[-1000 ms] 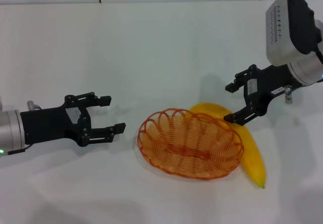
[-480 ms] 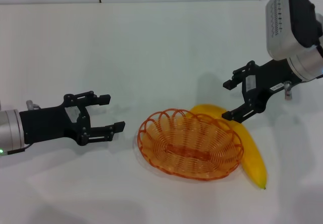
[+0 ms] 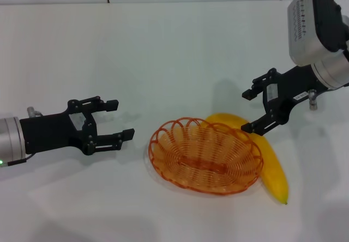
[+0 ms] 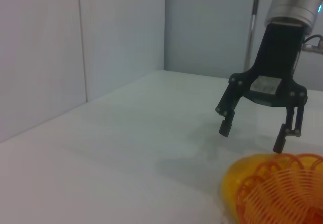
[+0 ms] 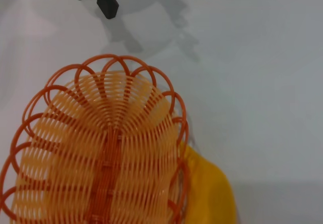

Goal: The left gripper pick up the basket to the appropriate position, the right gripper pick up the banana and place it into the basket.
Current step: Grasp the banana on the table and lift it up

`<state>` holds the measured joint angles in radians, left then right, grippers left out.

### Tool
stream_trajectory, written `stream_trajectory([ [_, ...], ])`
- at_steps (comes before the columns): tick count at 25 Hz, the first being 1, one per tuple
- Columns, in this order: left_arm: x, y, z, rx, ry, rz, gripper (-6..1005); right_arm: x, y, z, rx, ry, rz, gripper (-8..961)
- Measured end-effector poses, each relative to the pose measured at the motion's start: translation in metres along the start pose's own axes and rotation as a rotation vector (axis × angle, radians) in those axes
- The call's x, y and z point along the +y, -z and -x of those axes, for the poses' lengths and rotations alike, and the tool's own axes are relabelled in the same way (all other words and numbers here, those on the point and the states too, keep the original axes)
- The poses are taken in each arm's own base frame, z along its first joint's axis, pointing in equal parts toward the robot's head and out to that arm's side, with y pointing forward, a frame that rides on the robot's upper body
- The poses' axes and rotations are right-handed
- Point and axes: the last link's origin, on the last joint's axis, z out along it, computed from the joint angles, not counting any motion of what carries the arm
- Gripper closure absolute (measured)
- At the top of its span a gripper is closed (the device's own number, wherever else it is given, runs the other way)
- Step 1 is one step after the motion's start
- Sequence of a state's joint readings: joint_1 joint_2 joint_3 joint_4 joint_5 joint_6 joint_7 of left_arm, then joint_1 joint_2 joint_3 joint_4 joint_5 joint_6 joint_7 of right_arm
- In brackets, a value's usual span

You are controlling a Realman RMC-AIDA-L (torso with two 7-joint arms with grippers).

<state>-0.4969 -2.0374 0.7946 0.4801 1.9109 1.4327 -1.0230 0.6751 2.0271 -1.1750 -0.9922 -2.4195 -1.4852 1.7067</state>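
Right gripper hangs open above banana.

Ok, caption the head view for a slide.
Open left gripper and right gripper flank the empty basket, banana alongside.

banana partly behind basket

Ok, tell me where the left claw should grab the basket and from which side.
Take the looped rim at the basket's end nearest the left claw, coming in level from the robot's left. That claw is open and already faces that end, and the banana hugs the far side, so that side is probably awkward.
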Motion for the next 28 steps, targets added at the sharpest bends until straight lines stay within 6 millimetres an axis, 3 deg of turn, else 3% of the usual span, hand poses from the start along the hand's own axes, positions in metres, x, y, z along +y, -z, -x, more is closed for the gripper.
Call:
stream_trajectory([
  [28,-0.001,-0.001,-0.002,0.010,0.000,-0.004,181,0.004,-0.007,-0.012,0.065,-0.034,0.023,120],
])
